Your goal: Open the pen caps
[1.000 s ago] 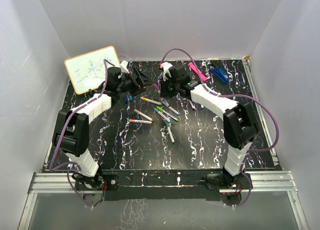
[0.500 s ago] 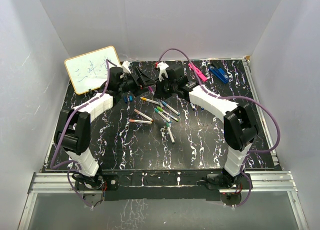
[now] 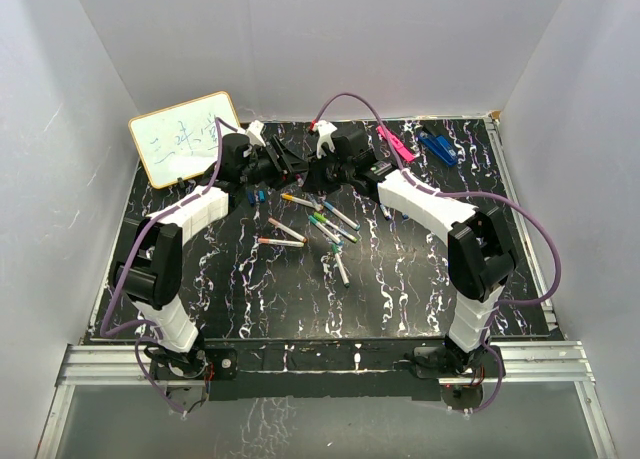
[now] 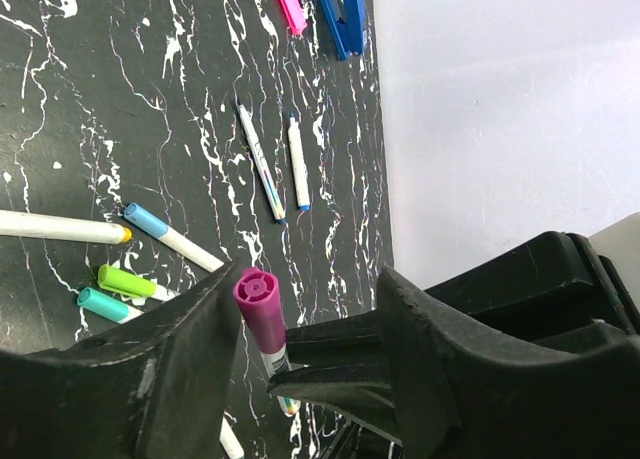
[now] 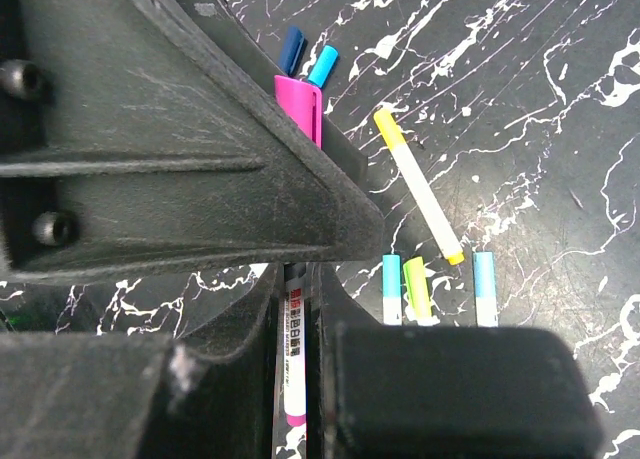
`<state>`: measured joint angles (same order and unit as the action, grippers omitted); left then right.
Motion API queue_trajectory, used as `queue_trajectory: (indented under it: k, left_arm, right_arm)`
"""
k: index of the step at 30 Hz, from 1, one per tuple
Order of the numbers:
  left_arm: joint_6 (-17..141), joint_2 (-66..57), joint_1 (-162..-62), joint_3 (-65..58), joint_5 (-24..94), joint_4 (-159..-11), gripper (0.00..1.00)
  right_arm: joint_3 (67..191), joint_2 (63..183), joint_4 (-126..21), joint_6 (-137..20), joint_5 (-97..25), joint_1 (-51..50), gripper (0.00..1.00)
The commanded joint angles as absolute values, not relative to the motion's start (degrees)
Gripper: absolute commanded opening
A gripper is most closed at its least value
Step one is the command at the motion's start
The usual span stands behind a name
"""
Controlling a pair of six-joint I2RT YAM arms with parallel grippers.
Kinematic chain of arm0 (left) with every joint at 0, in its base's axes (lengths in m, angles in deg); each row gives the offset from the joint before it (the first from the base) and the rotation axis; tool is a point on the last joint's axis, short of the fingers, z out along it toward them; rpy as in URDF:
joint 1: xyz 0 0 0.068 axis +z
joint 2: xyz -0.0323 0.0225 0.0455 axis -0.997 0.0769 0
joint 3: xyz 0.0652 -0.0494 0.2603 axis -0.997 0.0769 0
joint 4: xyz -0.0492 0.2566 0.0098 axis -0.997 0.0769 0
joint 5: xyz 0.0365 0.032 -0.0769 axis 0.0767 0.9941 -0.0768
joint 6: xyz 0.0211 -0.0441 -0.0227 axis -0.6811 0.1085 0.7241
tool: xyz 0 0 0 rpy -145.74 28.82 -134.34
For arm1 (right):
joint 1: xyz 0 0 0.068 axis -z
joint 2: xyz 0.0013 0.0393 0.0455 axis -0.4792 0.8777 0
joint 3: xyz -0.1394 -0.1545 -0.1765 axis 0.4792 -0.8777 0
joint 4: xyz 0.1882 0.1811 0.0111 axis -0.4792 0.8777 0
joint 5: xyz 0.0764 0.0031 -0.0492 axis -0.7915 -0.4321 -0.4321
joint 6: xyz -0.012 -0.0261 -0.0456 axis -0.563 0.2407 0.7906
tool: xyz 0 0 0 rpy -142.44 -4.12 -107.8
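My right gripper is shut on the pale barrel of a marker pen and holds it above the table. The pen's magenta cap points at my left gripper. That gripper is open, with the cap between its jaws and against one finger. The cap also shows in the right wrist view. In the top view the two grippers meet at the back centre, left and right. Several capped pens lie on the table below them.
A small whiteboard leans at the back left. A flat pink bar and a dark-blue clip lie at the back right. Two loose caps, dark blue and cyan, lie under the left gripper. White walls enclose the table.
My right gripper has moved left with the pen and my left gripper slightly right. They now meet, with the magenta cap between the left jaws.
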<state>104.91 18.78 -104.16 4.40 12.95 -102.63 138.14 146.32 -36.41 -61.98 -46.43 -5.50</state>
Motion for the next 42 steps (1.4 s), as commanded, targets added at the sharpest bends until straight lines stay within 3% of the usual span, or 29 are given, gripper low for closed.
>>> queue_trajectory:
  k: [1, 11, 16, 18, 22, 24, 27, 35, 42]
  left_arm:
    - [105.1, 19.0, -104.4, 3.7, 12.6, -104.4, 0.50]
    - [105.1, 18.8, -104.4, 4.3, 13.1, -104.4, 0.24]
    - [105.2, 19.1, -104.4, 4.1, 13.0, -104.3, 0.00]
    - [105.2, 19.0, -104.4, 4.1, 13.0, -104.2, 0.00]
    - [105.0, 18.7, -104.4, 4.0, 13.3, -103.8, 0.00]
    - [104.9, 18.7, -104.4, 3.7, 13.2, -103.7, 0.00]
    - [104.8, 18.6, -104.4, 3.3, 13.0, -103.5, 0.00]
    - [104.7, 18.0, -104.4, 2.4, 13.0, -103.3, 0.00]
    - [104.7, 17.8, -104.6, 1.7, 12.8, -103.2, 0.00]
  right_arm:
    - [141.5, 142.7, -40.2, -62.9, -47.6, -5.8, 0.00]
    - [141.2, 142.0, -39.9, -63.2, -47.3, -5.8, 0.00]
    - [141.4, 142.1, -39.7, -63.3, -47.2, -5.8, 0.00]
    - [141.5, 142.1, -39.6, -63.1, -47.0, -5.8, 0.03]
    - [142.7, 142.1, -38.0, -62.8, -46.1, -5.8, 0.50]
    - [143.3, 142.2, -37.3, -62.6, -46.0, -5.8, 0.60]
    - [143.5, 142.8, -36.9, -62.8, -46.3, -5.8, 0.65]
    - [145.5, 145.6, -34.2, -62.9, -46.7, -5.8, 0.67]
    - [145.8, 147.3, -34.1, -62.9, -47.4, -5.8, 0.58]
